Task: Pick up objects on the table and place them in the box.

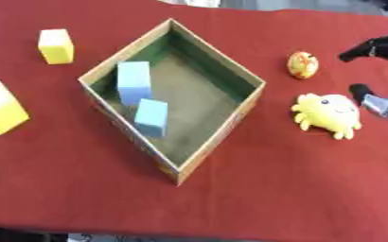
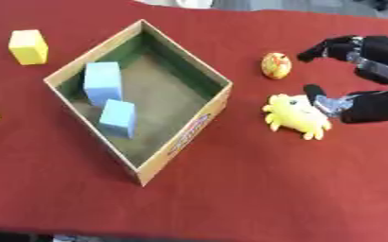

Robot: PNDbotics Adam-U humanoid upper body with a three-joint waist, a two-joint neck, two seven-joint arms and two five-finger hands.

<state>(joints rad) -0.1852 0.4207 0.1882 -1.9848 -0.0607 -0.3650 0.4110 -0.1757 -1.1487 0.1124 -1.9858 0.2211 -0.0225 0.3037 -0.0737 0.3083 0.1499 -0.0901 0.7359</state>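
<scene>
Red cloth, smooth and matte, covers the bench (image 1: pixel 296 189) from edge to edge. At its middle sits the box (image 1: pixel 218 137), a square cardboard tray turned corner-on like a diamond, its inner walls greenish, its floor dull brown, with two pale blue foam-looking blocks (image 1: pixel 134 81) already inside. Left of it lie two yellow blocks (image 1: pixel 56 46), sharp-edged and well apart from the box. On the right, the yellow plush toy (image 2: pixel 295 115), soft and lumpy with stubby legs, lies just left of the right robot hand (image 2: pixel 371 106), whose thumb and fingers stand spread apart around nothing; one dark fingertip sits at the toy's upper edge. A small orange egg-shaped toy (image 2: pixel 276 65) rests just beyond. No left robot hand shows.
</scene>
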